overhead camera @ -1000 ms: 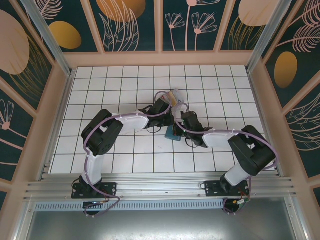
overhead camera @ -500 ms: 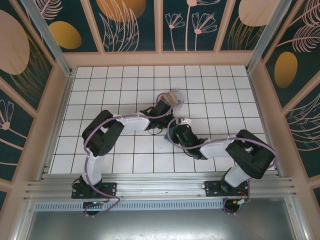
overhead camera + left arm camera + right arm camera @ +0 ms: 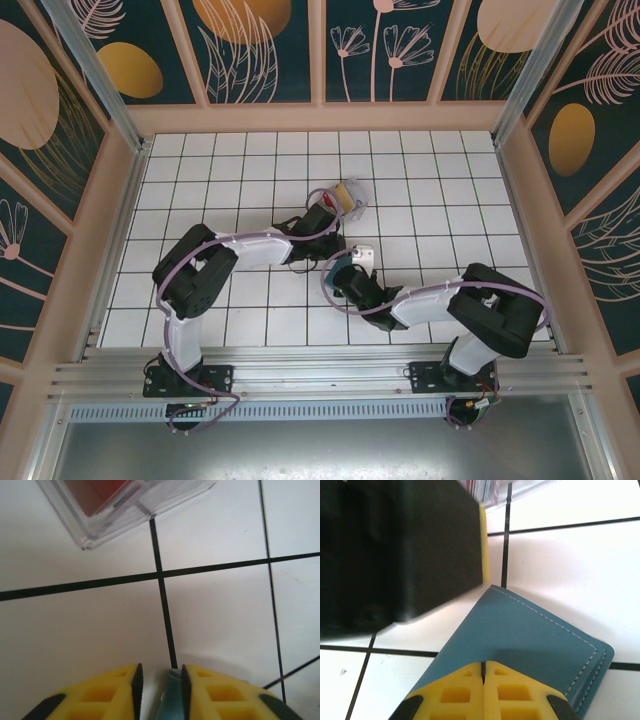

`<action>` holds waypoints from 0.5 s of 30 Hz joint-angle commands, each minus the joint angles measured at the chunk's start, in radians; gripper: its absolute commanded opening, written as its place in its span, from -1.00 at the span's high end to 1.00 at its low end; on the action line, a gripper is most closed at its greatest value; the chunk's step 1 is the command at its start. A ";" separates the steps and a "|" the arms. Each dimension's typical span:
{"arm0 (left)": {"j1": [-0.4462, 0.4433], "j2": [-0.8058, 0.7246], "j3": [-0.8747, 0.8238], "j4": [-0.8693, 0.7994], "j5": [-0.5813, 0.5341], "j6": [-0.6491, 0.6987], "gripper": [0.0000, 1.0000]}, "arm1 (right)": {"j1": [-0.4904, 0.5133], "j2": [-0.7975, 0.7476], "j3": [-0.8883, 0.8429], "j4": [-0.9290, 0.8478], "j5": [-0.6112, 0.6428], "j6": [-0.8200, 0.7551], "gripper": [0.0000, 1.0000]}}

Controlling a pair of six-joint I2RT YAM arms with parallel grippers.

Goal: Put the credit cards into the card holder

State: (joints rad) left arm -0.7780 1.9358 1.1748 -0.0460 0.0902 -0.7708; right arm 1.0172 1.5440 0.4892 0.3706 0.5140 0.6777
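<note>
The teal card holder (image 3: 520,630) lies flat on the white tiles, stitched cover up. My right gripper (image 3: 483,664) is shut, its tips pressing down on that cover; in the top view it (image 3: 338,278) is over the holder (image 3: 331,266). My left gripper (image 3: 159,672) is open a little. A teal edge of the holder (image 3: 172,695) stands between its fingers against the right pad, with a gap to the left pad. In the top view the left gripper (image 3: 333,242) is at the holder's far corner. The credit cards (image 3: 107,495), the red one showing, sit in a clear box (image 3: 350,194) just beyond.
The clear plastic box (image 3: 125,515) stands about one tile past the left fingertips. The left gripper's black body (image 3: 395,550) hangs close over the holder's far corner. Dark teal walls ring the tiled floor (image 3: 230,170).
The right arm has come a little nearer, its shut tips now down on the holder. The left jaws have parted a little around the teal edge.
</note>
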 commanded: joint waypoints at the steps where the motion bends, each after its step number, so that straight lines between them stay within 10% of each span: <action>1: 0.022 -0.114 0.023 -0.067 -0.049 0.023 0.21 | -0.053 -0.011 -0.012 -0.298 -0.143 -0.039 1.00; 15: 0.170 -0.439 -0.138 -0.128 -0.153 0.035 -0.11 | -0.492 -0.013 0.091 -0.238 -0.344 -0.136 1.00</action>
State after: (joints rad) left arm -0.6151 1.4899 1.0821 -0.1390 -0.0212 -0.7441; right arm 0.5903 1.4704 0.5407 0.1978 0.2504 0.5762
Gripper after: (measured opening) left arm 0.555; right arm 0.049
